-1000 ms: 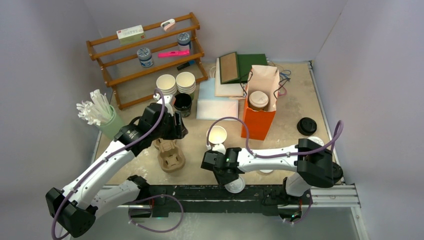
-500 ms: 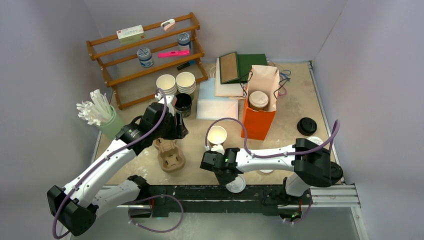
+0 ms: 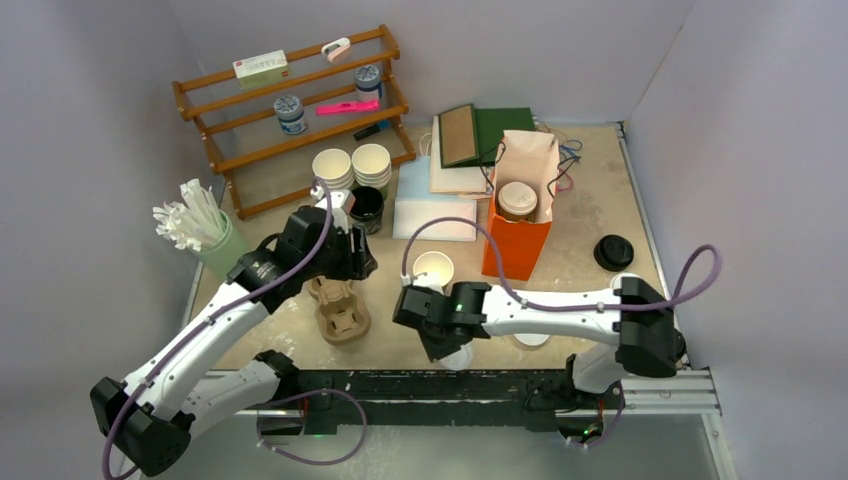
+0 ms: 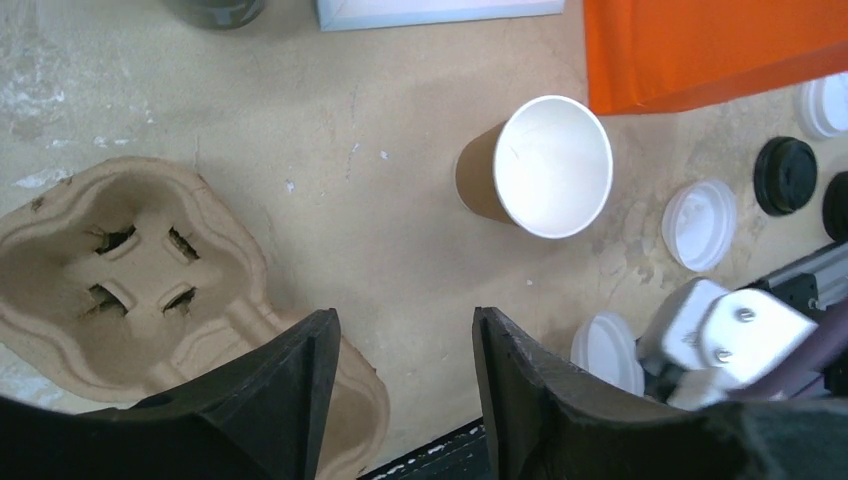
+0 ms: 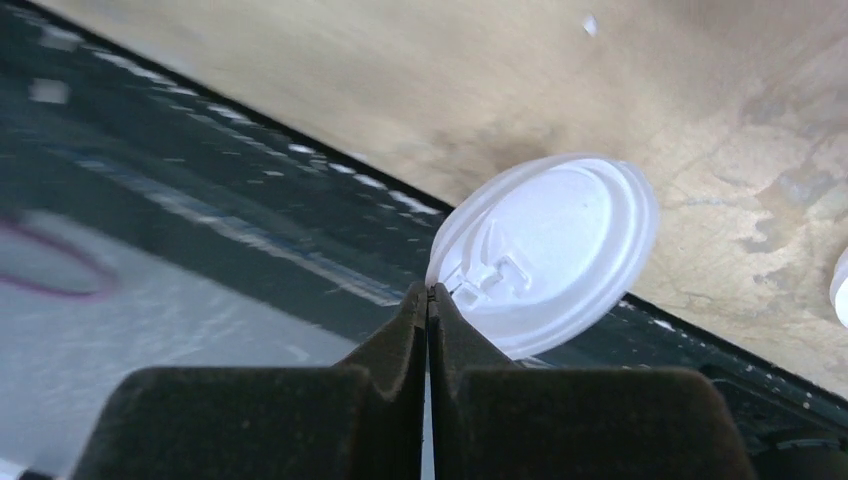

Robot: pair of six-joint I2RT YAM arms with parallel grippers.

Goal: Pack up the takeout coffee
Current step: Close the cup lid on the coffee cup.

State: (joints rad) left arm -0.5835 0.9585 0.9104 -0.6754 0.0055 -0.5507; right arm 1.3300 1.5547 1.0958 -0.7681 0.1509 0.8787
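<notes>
While at table edge (image 5: 320, 120), lid (image 5: 550, 250) in tool (image 5: 428, 290)

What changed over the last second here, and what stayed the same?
The right fingers closed on the rim of a white lid, and that arm shifted a little to the left. The left fingers stayed open over the table, and the open cup and carrier stayed put.

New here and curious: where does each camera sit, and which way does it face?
Top external: high behind both arms, looking down on the table.
Left wrist: looks down past the open left gripper at brown cup, cup carrier.
Right wrist: right gripper shut on white lid at table's edge.
Shared: brown cup, top and left wrist.
</notes>
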